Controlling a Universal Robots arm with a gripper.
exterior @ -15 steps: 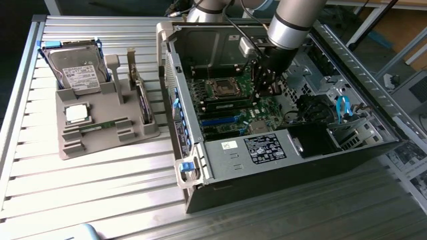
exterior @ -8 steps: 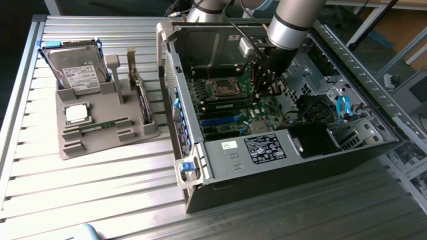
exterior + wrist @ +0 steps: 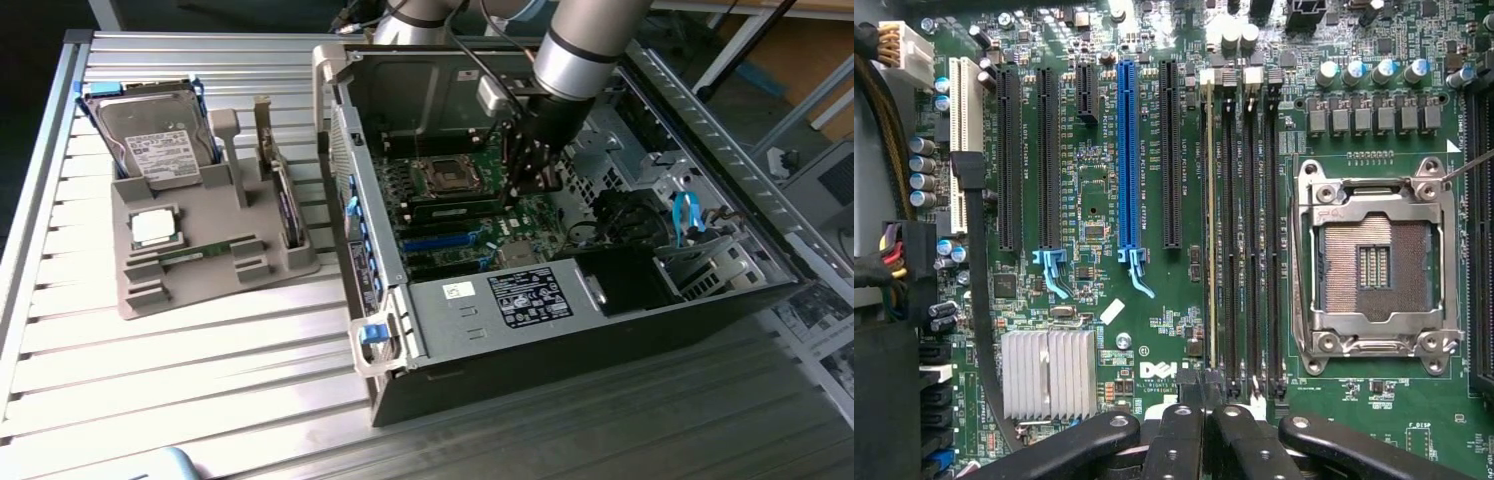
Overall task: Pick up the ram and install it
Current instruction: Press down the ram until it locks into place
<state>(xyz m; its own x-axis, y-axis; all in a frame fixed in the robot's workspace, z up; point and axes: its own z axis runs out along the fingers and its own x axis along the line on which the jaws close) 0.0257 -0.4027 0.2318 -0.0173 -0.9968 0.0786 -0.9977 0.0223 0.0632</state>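
Leftmost in the exterior view, a grey holder tray (image 3: 200, 240) carries a hard drive (image 3: 150, 140) and a square CPU chip (image 3: 155, 226). Further right, inside the open computer case (image 3: 561, 300), the gripper (image 3: 534, 165) hangs over the motherboard (image 3: 514, 225) with fingers (image 3: 1199, 435) pressed together. The ram (image 3: 1210, 230) stands edge-on in a memory slot beside the empty CPU socket (image 3: 1374, 265).

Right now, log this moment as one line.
gripper: inside open PC case, jaws shut | ram: edge-on in memory slot, in line with jaws | grip: cannot tell | CPU socket: empty
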